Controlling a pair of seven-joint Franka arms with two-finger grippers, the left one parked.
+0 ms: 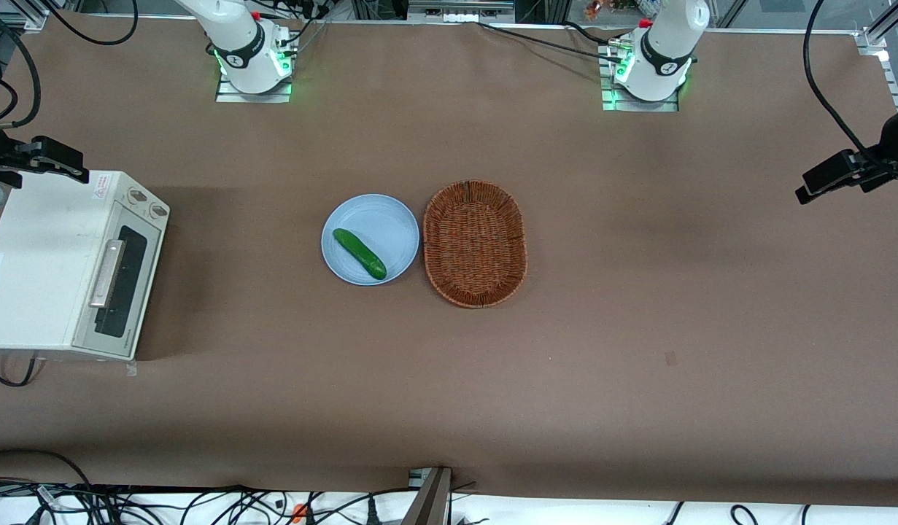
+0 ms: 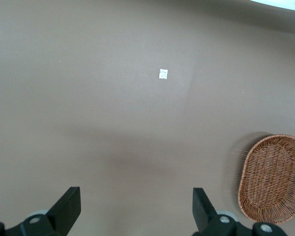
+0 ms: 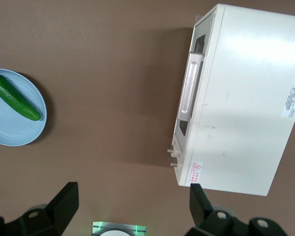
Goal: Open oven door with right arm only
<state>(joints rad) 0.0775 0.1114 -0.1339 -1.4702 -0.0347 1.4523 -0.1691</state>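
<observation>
The oven door (image 1: 120, 290) is sitting closed on my working arm's end of the table, its handle (image 3: 189, 89) untouched. My gripper (image 3: 132, 206) is hovering high above, fingers (image 3: 64, 200) spread apart, holding nothing. A cucumber (image 1: 359, 253) is lying on the plate (image 1: 390, 219) beside the basket (image 1: 475, 243).

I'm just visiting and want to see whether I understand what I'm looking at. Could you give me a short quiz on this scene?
1. True or false: the oven door is shut.
2. What lies on the blue plate? A) a cucumber; B) a banana; C) nothing.
3. In a word: is the right arm's pincer touching the door's handle?

Key: 1, true. 2, A. 3, no: the pincer hangs open above the oven's knob end, farther from the front camera than the handle and apart from it.
</observation>
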